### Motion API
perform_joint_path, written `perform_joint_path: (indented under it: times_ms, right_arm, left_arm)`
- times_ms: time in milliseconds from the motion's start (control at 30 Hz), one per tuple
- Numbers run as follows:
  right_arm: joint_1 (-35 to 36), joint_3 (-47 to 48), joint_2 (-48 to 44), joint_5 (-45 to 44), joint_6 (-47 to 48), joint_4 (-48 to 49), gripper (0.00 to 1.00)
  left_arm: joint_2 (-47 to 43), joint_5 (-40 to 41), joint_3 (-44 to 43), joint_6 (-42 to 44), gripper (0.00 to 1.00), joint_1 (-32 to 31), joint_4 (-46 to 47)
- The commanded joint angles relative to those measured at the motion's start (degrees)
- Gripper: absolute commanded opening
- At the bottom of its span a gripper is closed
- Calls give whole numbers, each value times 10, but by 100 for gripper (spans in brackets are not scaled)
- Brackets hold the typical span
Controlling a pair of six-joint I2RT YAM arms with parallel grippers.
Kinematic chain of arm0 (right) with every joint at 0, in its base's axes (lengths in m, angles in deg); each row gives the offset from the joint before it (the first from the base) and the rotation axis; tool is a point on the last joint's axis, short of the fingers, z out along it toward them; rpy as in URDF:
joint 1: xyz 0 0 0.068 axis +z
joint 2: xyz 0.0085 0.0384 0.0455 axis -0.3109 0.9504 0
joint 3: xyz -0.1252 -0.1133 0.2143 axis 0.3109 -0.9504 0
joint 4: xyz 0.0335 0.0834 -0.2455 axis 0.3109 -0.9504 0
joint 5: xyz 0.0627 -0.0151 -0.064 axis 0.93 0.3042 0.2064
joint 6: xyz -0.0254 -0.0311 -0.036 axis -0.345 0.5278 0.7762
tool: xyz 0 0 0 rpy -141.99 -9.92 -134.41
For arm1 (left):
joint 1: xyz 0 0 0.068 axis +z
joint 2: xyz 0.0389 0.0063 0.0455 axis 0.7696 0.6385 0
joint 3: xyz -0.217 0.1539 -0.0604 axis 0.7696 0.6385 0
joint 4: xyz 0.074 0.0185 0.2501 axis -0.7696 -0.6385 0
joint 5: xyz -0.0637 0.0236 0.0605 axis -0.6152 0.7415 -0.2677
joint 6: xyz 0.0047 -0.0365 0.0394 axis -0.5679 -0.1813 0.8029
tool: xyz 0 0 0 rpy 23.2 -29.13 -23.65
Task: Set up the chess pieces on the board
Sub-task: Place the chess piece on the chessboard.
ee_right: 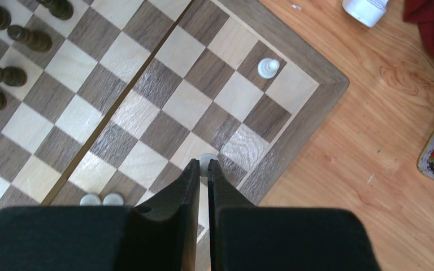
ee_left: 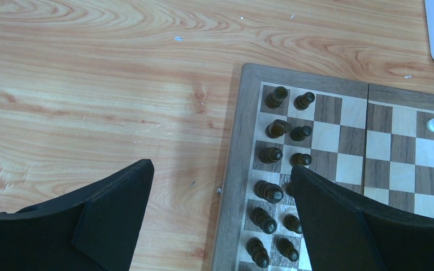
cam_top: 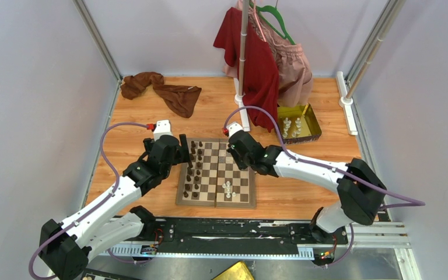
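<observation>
Here, right pincer angled down over board, clamping white piece, left pincer spread

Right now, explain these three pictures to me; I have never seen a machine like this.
Two robot arms stand at a wooden table. The wide picture looks down from above; the other two come from cameras on each wrist. A chessboard lies between them, dark pieces lined along its left side, a few white ones elsewhere. More white pieces wait in a gold tray. On the left arm the jaws stand open and empty; on the right arm they pinch a white piece.
</observation>
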Motion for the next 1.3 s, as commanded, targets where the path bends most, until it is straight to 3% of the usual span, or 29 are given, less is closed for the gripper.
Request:
perform_joint_path:
  times_ms: [0,500,1100,1233,1267]
  right_arm:
    - [-24,25,35,13,15,37,2]
    - [-69,41,105,39,21,97,2]
    - [-89,41,128,57,18,115,2]
    - [-90,38,131,57,17,115,5]
    - [-90,37,129,55,16,115,10]
  left_arm:
    - [-4,11,-7,-4,100,-4,8]
    - [11,13,-10,-1,100,-5,13]
    - [26,12,-4,-4,100,-4,21]
    - [27,12,-3,-3,100,-5,22]
    - [27,12,-3,-3,100,-5,22]
